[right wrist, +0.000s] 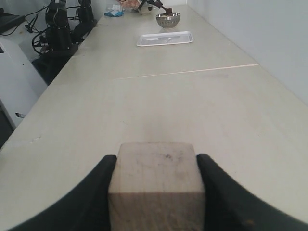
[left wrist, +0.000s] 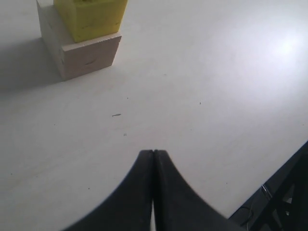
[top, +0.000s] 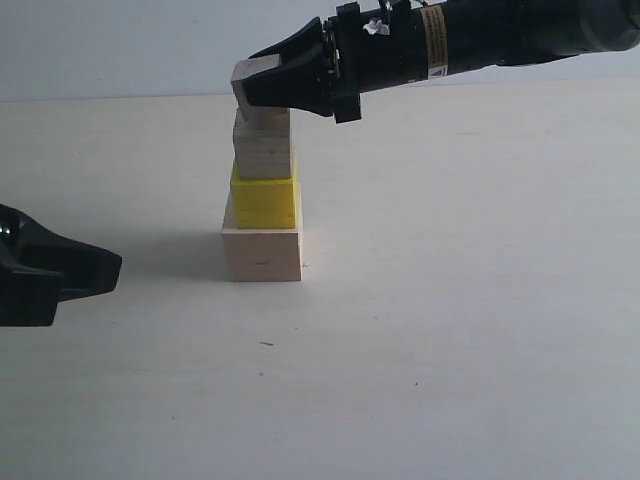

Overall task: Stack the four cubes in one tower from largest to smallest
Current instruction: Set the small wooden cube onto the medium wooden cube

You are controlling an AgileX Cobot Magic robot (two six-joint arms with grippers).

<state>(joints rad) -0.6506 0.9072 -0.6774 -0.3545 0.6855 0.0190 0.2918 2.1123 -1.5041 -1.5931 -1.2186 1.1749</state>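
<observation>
Three cubes stand stacked on the table: the large pale wood cube (top: pixel 262 254) at the bottom, the yellow cube (top: pixel 265 203) on it, and the medium wood cube (top: pixel 263 152) on top. My right gripper (top: pixel 270 85) reaches in from the right and is shut on the small wood cube (top: pixel 252 82), directly over the medium one. Whether the two touch I cannot tell. In the right wrist view the small cube (right wrist: pixel 156 178) sits between both fingers of the right gripper (right wrist: pixel 156 159). My left gripper (top: pixel 105 265) (left wrist: pixel 153 152) hangs well above the table at the left, shut and empty. The left wrist view shows the large cube (left wrist: pixel 86 55) and the yellow cube (left wrist: pixel 91 17).
Far down the long table lie a metal tray (right wrist: pixel 164 38) and a metal bowl (right wrist: pixel 168 19), with other dark arms (right wrist: pixel 62 29) beside the table's far end. A dark frame (left wrist: pixel 284 202) shows at the table's edge in the left wrist view.
</observation>
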